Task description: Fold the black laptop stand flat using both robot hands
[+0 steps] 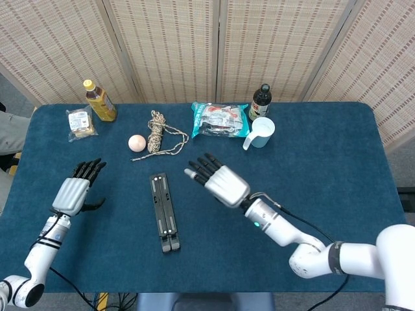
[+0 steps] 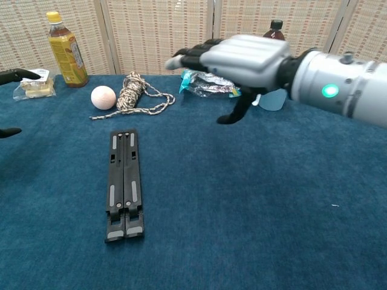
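Note:
The black laptop stand (image 1: 163,210) lies flat and closed on the blue table, its two bars side by side; the chest view shows the stand (image 2: 124,183) lengthwise at centre left. My right hand (image 1: 217,179) hovers to the right of the stand with fingers spread, holding nothing, and appears large at the top of the chest view as my right hand (image 2: 239,60). My left hand (image 1: 79,188) is off to the left of the stand, fingers apart and empty. Only its dark fingertips (image 2: 15,75) reach the chest view's left edge.
Along the back stand a yellow-capped bottle (image 1: 100,101), a snack packet (image 1: 80,123), a pink ball (image 1: 137,143), a rope coil (image 1: 157,134), a foil bag (image 1: 220,120), a dark bottle (image 1: 260,102) and a pale blue cup (image 1: 261,132). The blue table (image 1: 337,181) spreads to the right.

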